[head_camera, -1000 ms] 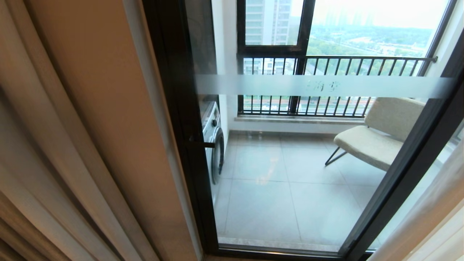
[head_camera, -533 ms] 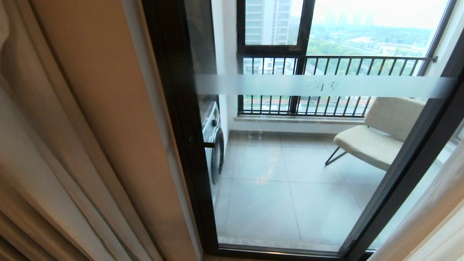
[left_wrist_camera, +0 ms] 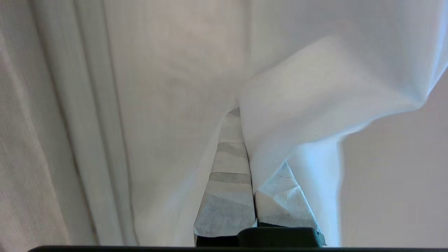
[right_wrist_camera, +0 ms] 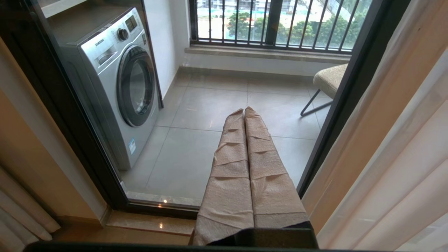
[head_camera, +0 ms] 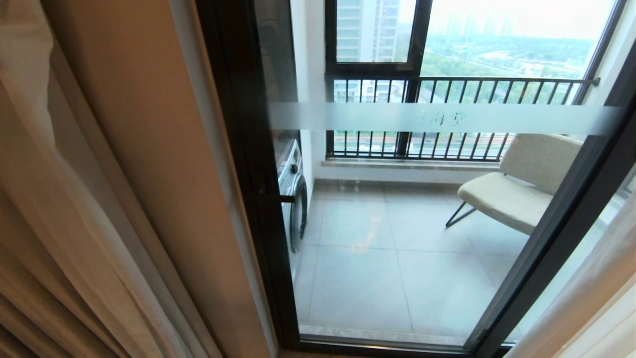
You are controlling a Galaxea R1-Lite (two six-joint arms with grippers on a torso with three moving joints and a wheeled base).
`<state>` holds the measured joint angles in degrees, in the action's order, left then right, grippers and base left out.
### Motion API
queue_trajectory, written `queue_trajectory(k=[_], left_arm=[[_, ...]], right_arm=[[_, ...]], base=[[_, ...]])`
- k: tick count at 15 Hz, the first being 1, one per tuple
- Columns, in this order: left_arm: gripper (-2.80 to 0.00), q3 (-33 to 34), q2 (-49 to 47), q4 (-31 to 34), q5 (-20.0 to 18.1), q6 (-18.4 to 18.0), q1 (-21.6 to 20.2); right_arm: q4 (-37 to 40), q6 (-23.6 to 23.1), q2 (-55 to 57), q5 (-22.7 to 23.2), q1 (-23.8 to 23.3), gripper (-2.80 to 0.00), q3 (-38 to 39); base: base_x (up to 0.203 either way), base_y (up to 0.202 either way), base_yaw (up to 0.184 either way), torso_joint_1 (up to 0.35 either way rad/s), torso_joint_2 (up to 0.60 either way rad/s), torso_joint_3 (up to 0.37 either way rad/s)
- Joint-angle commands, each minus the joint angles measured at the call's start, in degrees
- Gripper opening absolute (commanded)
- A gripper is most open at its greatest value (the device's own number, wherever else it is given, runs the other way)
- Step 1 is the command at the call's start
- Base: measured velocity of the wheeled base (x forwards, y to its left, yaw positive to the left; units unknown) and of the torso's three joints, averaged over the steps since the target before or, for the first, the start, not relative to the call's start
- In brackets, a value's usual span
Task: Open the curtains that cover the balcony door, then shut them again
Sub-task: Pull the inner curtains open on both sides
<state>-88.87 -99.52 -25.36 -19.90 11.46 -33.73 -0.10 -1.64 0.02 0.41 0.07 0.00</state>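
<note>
Left pincer clamped tight; right pincer closed, empty.

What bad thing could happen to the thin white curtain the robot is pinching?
The left gripper is shut on a fold of the thin see-through cream-white sheer curtain. Only a little fabric looks pinched, so it might slip out when pulled. A hard tug might stretch or snag such thin cloth. The heavy beige-grey woven drape hangs right beside it and could get dragged along or bunch up.
</note>
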Motion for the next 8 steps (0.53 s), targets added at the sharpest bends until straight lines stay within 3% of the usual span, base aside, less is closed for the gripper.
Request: queue_trajectory(k=[1,7,8], left_arm=[[-2.8,0.3,0.5,-0.4,-0.1,0.1,1.5],[-2.8,0.2,0.6,-0.4,-0.1,0.1,3.4],[0.0,0.2,0.7,-0.4,-0.1,0.1,3.5]], right_arm=[[0.0,0.0,0.0,0.0,0.0,-2.8,0.0],[0.0,0.0,0.0,0.0,0.0,-2.8,0.0],[0.0,0.0,0.0,0.0,0.0,-2.8,0.0]], base=[[0.0,0.0,0.0,0.0,0.0,0.0],[0.0,0.0,0.0,0.0,0.0,0.0],[0.0,0.0,0.0,0.0,0.0,0.0]])
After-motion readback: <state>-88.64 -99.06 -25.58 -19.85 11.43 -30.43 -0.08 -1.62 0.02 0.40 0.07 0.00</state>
